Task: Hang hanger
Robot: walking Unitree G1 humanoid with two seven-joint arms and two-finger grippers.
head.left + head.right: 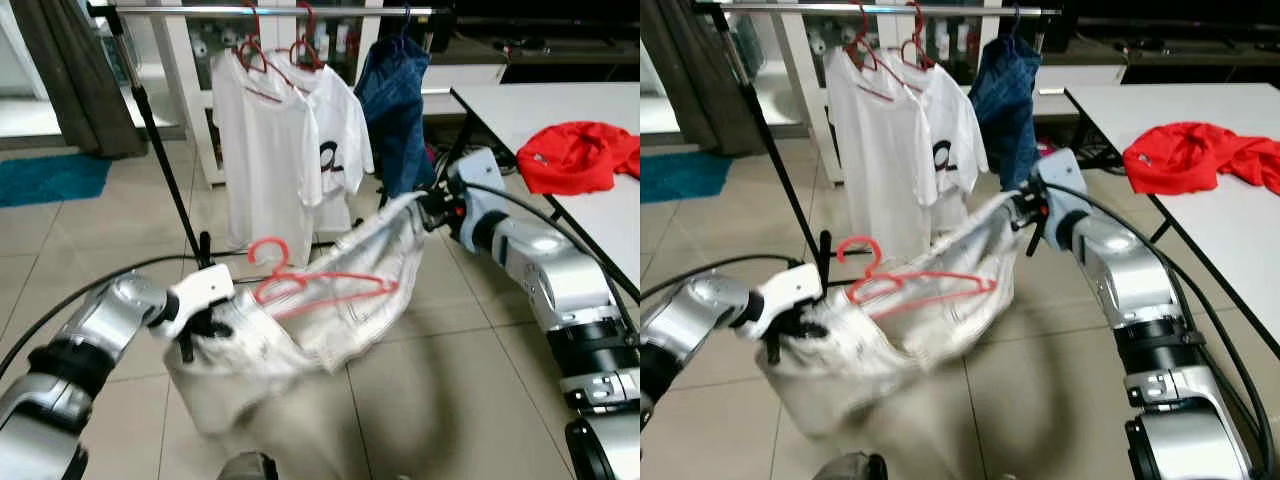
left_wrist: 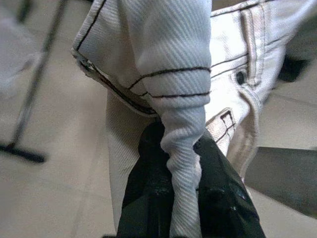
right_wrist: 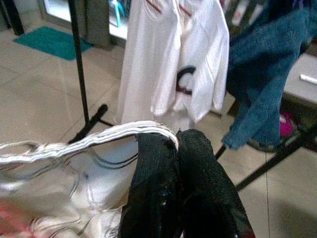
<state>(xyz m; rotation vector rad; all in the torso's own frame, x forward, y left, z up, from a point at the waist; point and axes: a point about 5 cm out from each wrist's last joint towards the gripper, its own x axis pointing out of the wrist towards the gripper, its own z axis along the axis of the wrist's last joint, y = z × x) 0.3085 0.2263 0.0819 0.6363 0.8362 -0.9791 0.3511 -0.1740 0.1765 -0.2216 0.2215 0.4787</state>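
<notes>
Two-arm carry of a garment before hanging. The left gripper (image 2: 185, 198) pinches a twisted fold of the white trousers (image 1: 330, 300), its fingers pressed onto the cloth; the right gripper (image 3: 178, 148) is clamped on the waistband edge at the garment's far end. Between the two grippers the cloth sags as a sling, and the red hanger (image 1: 310, 285) lies on it, nearer the left gripper, apparently loose rather than threaded, though blur leaves this uncertain. The clothes rail (image 1: 270, 10) stands well beyond and above both grippers, carrying white T-shirts (image 1: 270, 150) and a blue garment (image 1: 395, 100). Likely failures: tilting or slackening the sling would slide the hanger off onto the tiled floor (image 1: 80, 240); the thin pinch of the left gripper could slip under the garment's weight.
</notes>
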